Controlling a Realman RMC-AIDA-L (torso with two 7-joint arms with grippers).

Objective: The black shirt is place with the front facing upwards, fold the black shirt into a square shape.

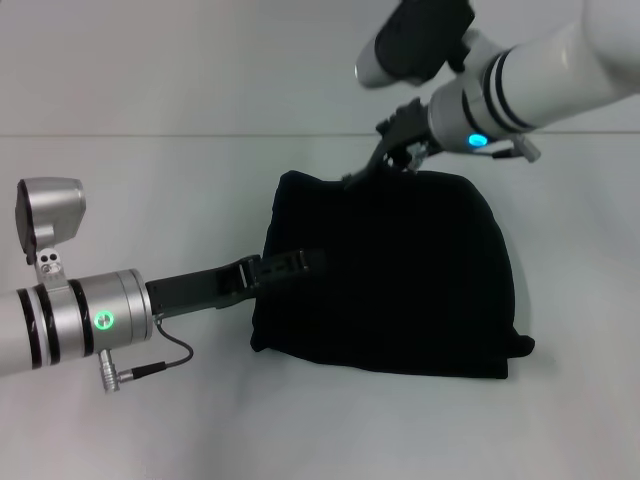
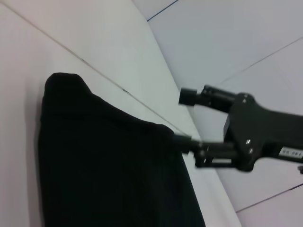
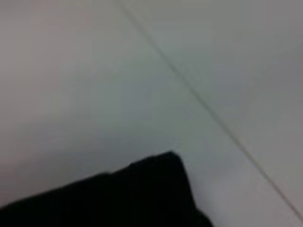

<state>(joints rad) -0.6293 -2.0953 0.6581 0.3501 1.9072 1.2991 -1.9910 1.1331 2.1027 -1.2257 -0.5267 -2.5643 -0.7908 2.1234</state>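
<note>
Already folded: black shirt (image 1: 390,280) lies as a near-square bundle, centre-right of the tabletop (image 1: 150,120).
Left gripper (image 1: 300,262): over its left edge; jaws state I cannot tell.
Right gripper (image 1: 375,165): top edge, jaws spread.
Advice: probably flatten edges, withdraw slowly.

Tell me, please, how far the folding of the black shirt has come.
Mostly done: the black shirt lies on the white table as a compact, roughly square bundle. In hand: the right tool is at its far edge, the left tool over its near-left part. Left: tidying the bulging corner.
</note>
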